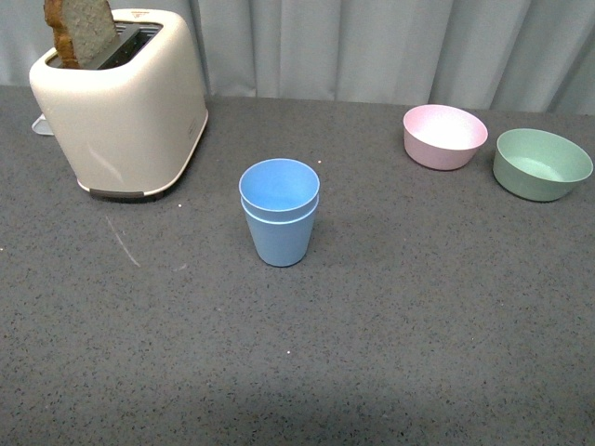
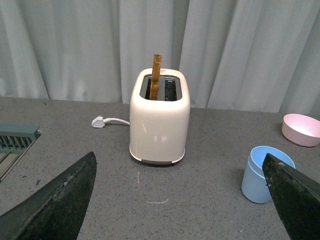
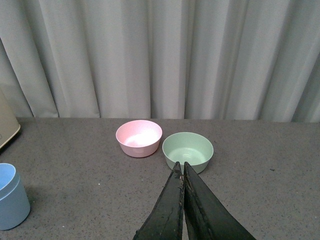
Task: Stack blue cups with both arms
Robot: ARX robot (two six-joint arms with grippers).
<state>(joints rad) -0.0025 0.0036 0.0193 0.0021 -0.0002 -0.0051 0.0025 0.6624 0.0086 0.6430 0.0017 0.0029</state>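
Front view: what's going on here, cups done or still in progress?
Looks done. The two blue cups sit nested, upright, mid-table, between the toaster and the pink bowl and green bowl. Nothing is holding them. No arm shows in the front view. The left tool is open and empty, and the right tool is shut on nothing; both are clear of the cups.

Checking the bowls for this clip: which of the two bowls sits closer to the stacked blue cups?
The pink bowl. It stands between the blue cups and the green bowl, which sits farther toward the table's right edge.
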